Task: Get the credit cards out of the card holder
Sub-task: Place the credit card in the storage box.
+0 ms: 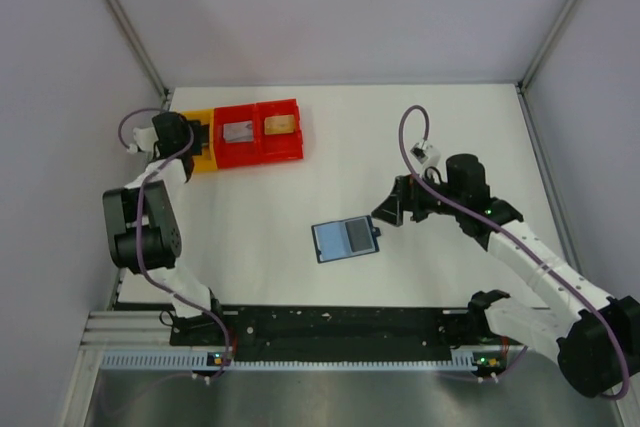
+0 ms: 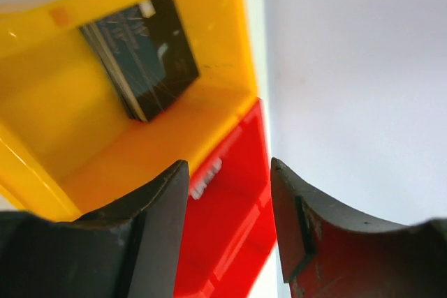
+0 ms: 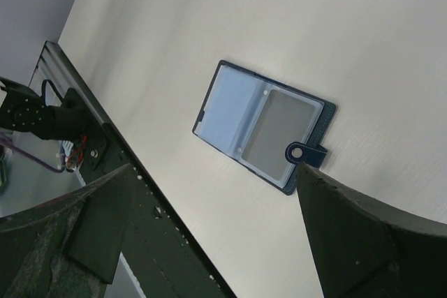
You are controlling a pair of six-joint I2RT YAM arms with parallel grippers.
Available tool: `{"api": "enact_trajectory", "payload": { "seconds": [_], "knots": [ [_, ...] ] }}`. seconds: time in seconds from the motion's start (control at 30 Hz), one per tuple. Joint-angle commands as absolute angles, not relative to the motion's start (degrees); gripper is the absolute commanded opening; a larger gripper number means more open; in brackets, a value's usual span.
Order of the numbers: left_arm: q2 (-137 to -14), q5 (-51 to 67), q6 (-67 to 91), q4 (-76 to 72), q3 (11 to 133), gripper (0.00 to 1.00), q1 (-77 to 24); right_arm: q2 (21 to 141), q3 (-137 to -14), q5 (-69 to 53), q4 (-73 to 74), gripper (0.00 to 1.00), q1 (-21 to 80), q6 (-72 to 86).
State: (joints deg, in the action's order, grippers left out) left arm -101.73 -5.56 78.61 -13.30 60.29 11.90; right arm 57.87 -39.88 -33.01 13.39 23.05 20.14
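Card holder (image 1: 346,239) open flat | left gripper (image 2: 230,228) above yellow bin (image 2: 49,109), parted, empty | right gripper (image 3: 216,242) wide, empty, just beside it

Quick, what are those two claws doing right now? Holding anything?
Left gripper: open, empty, over the yellow bin.
Right gripper: open, empty, near the card holder.

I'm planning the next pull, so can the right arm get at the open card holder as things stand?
Probably yes. The right pincer hangs open just beside the card holder, which lies unfolded on the table with nothing between them; the left arm is away at the yellow bin.
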Motion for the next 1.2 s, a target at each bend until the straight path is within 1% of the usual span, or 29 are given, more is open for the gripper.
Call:
{"api": "enact_trajectory", "payload": {
  "seconds": [0.0,0.2,0.4,0.5,0.67,0.83,0.9,1.0,1.17],
  "knots": [
    [-90.02,-5.01,71.29,-6.96,58.89,0.55,9.41,58.35,-42.45,-33.75,13.45,0.95,22.41,20.92],
    [-74.64,-1.33,61.37,-2.81,52.75,0.55,0.46,62.04,-43.77,-33.22,14.32,0.93,22.94,22.06],
    [-62.86,-0.26,49.94,2.11,45.98,0.57,-16.67,66.35,-45.96,-28.84,16.17,0.87,26.36,21.8],
    [-60.21,5.35,47.56,2.99,42.9,0.57,-23.01,68.63,-47.81,-25.15,17.22,0.84,29.61,21.45],
    [-60.29,8.88,45.88,3.87,40.08,0.53,-32.59,73.64,-50.27,-20.23,17.93,0.75,32.16,22.15],
    [-64.32,9.14,44.74,1.59,39.81,0.51,-39.89,79.7,-54.05,-17.5,20.12,0.7,34.27,21.97],
    [-66.61,10.19,44.12,0.97,40.25,0.49,-41.21,81.82,-55.02,-15.83,20.48,0.68,35.15,22.06],
    [-70.74,12.12,43.77,0.53,40.34,0.46,-41.83,84.63,-55.81,-13.02,20.48,0.61,36.03,22.41],
    [-75.49,13.44,43.33,-2.11,38.76,0.37,-41.92,89.02,-56.86,-11.6,20.04,0.52,36.38,22.94]
  ]
}}
